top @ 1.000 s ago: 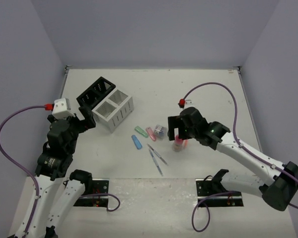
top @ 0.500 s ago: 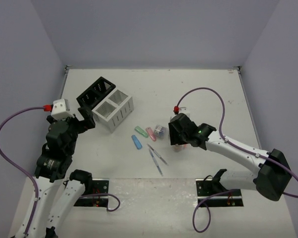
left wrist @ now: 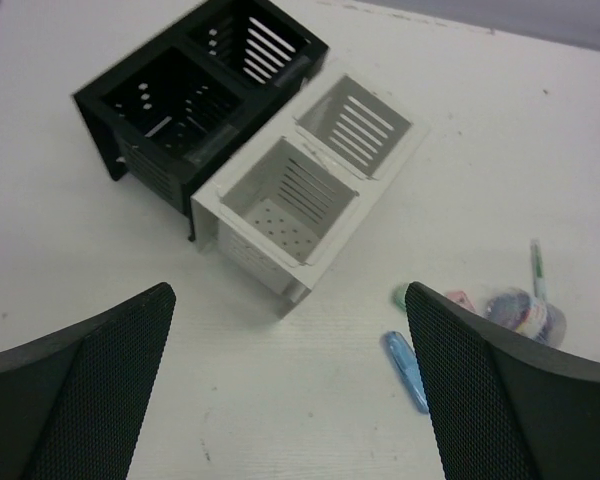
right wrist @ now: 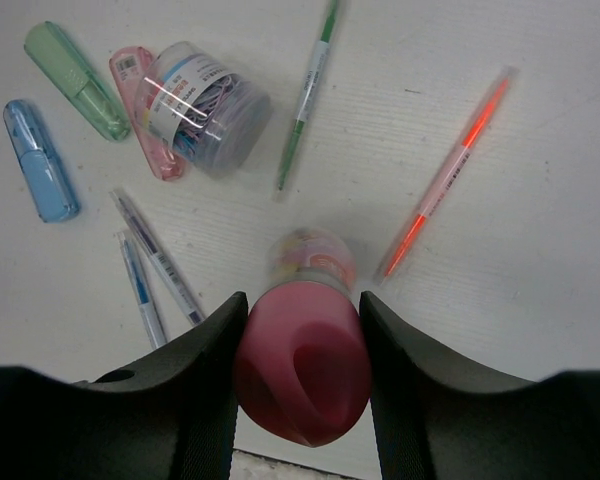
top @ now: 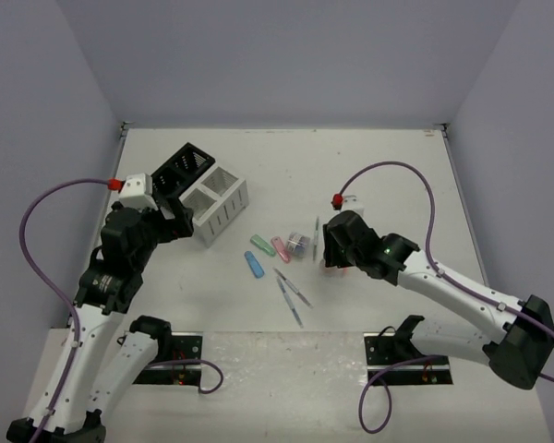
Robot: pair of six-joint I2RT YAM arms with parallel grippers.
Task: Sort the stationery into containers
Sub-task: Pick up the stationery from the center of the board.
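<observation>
My right gripper (right wrist: 300, 345) is shut on the pink cap of the upright pink-capped bottle (right wrist: 302, 372), with a finger pressed against each side. An orange pen (right wrist: 450, 175), a green pen (right wrist: 308, 85), a clear-purple jar (right wrist: 202, 108), green (right wrist: 75, 80), pink (right wrist: 140, 110) and blue (right wrist: 40, 160) sticks and two grey pens (right wrist: 155, 260) lie around it. The black container (top: 178, 171) and white container (top: 214, 203) stand side by side at the left. My left gripper (left wrist: 288, 300) hangs open above the table just in front of the white container (left wrist: 310, 190), nothing between its fingers.
The right arm (top: 425, 277) reaches in from the lower right, its purple cable (top: 388, 175) looping above it. The left arm's cable (top: 46, 240) loops out to the left. Walls close the table at the back and on both sides.
My right gripper has come down over the bottle and closed on its pink cap. My left arm has swung right and forward, nearer the two containers, still open.
</observation>
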